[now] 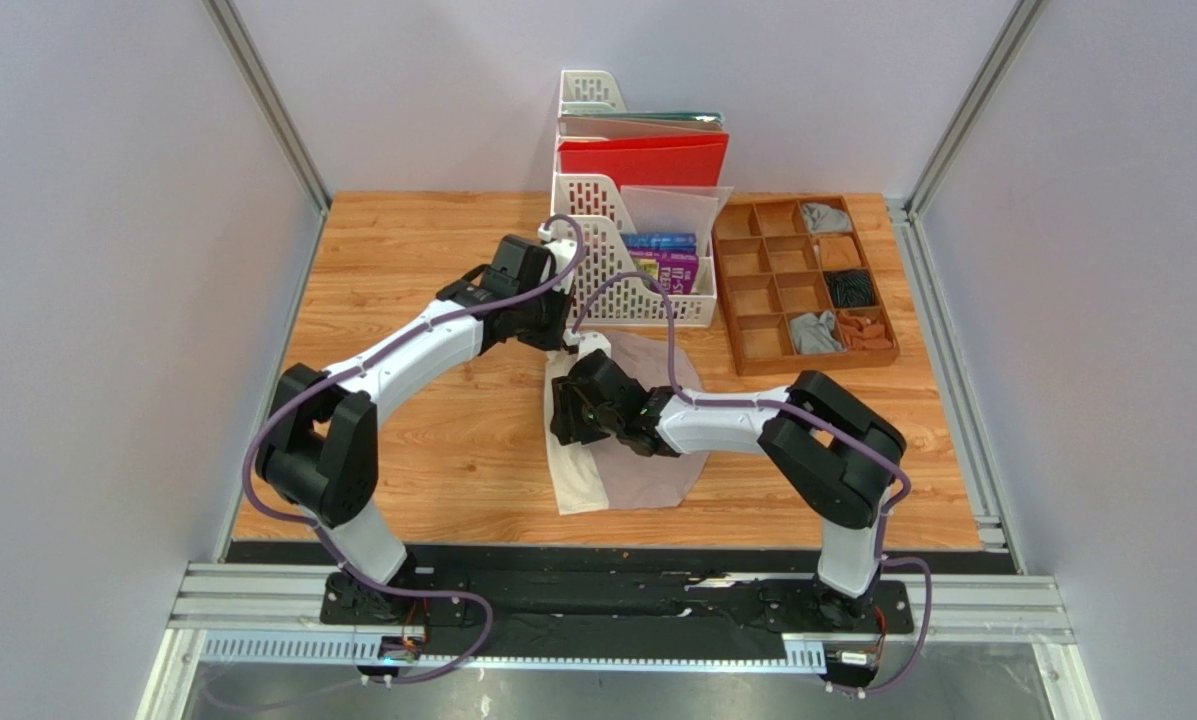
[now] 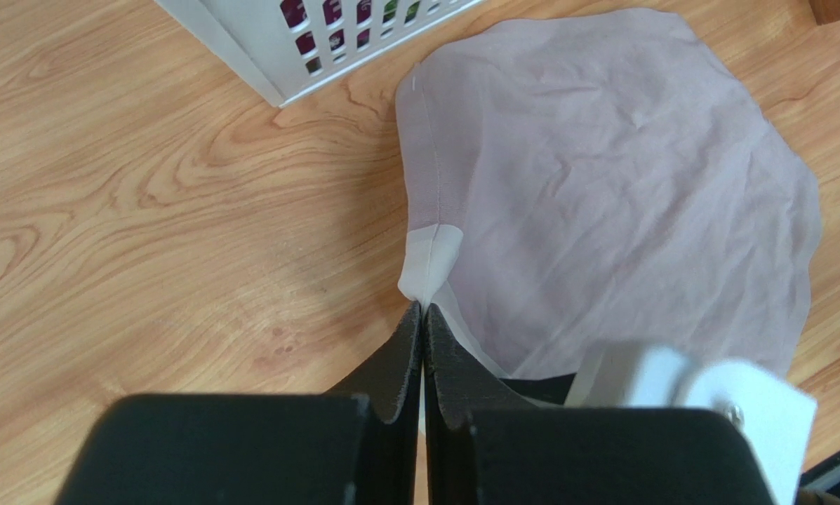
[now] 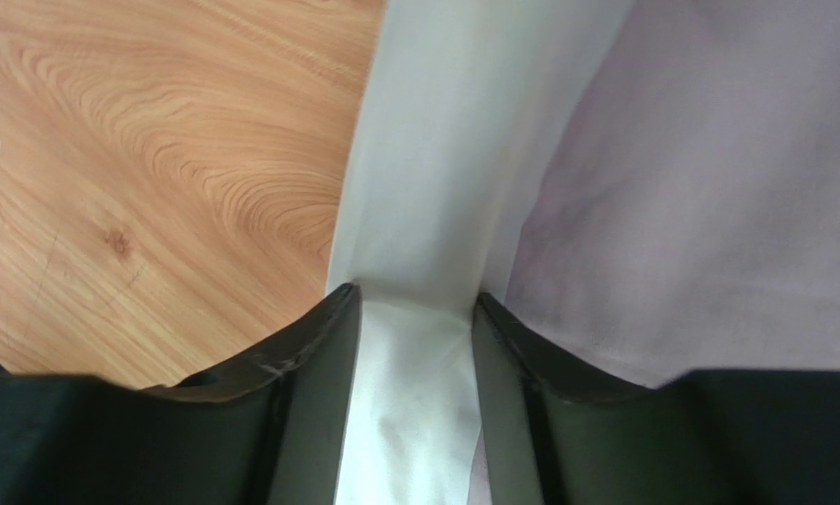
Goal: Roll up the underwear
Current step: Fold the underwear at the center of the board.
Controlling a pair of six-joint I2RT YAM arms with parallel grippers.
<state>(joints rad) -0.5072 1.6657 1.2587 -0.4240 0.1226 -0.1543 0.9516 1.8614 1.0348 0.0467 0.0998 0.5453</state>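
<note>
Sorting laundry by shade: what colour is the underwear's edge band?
Cream-white edge band on pinkish-beige underwear; right wrist view shows it best.

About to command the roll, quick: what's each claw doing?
Left claw: closed, pinching the pinkish-beige underwear's cream edge band.
Right claw: open, the band lying between its jaws.

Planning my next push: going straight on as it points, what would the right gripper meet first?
The cream edge band of the underwear, already lying inside the open right gripper; the table is probably just beneath.
</note>
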